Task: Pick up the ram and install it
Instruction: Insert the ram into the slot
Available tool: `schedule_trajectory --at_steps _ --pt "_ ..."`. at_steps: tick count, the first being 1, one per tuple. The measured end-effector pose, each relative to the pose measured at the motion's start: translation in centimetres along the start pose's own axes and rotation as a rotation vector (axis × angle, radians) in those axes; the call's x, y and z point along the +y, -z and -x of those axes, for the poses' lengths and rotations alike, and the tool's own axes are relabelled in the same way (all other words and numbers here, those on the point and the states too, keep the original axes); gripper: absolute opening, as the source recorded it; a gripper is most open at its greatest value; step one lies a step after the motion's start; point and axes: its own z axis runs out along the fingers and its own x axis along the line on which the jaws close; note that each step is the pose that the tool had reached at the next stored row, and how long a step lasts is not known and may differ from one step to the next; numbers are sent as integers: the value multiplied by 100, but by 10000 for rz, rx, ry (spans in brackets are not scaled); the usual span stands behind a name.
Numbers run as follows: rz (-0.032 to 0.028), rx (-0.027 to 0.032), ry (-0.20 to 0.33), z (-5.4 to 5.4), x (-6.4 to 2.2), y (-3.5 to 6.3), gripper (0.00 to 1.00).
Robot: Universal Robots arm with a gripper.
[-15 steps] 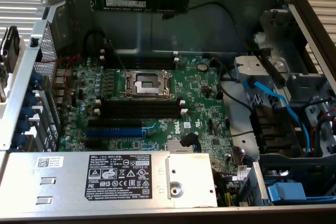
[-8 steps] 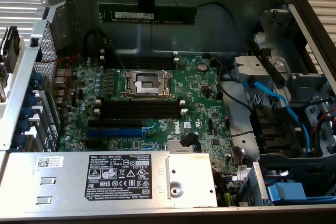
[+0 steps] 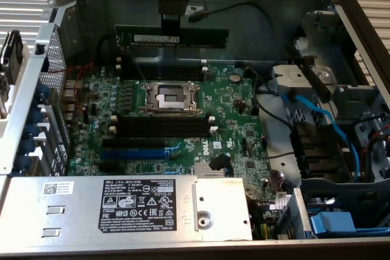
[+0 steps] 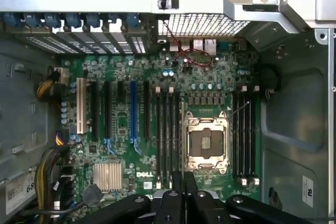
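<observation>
Gripper [image 3: 171,22] clamped narrowly on the ram [image 3: 201,36], stick held level in the air, above the far edge of the motherboard [image 3: 234,111], beyond the CPU socket [image 3: 171,97], inside the open computer case [image 3: 341,4]

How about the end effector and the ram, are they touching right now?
Touching. The exterior view shows the end effector clamped on the middle of the ram, with no gap between them.

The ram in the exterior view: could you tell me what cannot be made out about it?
- Exterior view: the gripper covers part of the ram.
- Exterior view: the label print is too small to read.
- Exterior view: the picture's top edge cuts off the gripper's upper part.
</observation>
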Motion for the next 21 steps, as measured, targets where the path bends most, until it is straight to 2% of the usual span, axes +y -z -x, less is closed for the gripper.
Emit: schedule_trajectory --at_steps 4,8,21 --pt "0 -2 -2 90 2 -76 12" --pt "4 5 0 -12 -2 -143 12" --pt "-3 0 -100 -30 -20 -381 12"
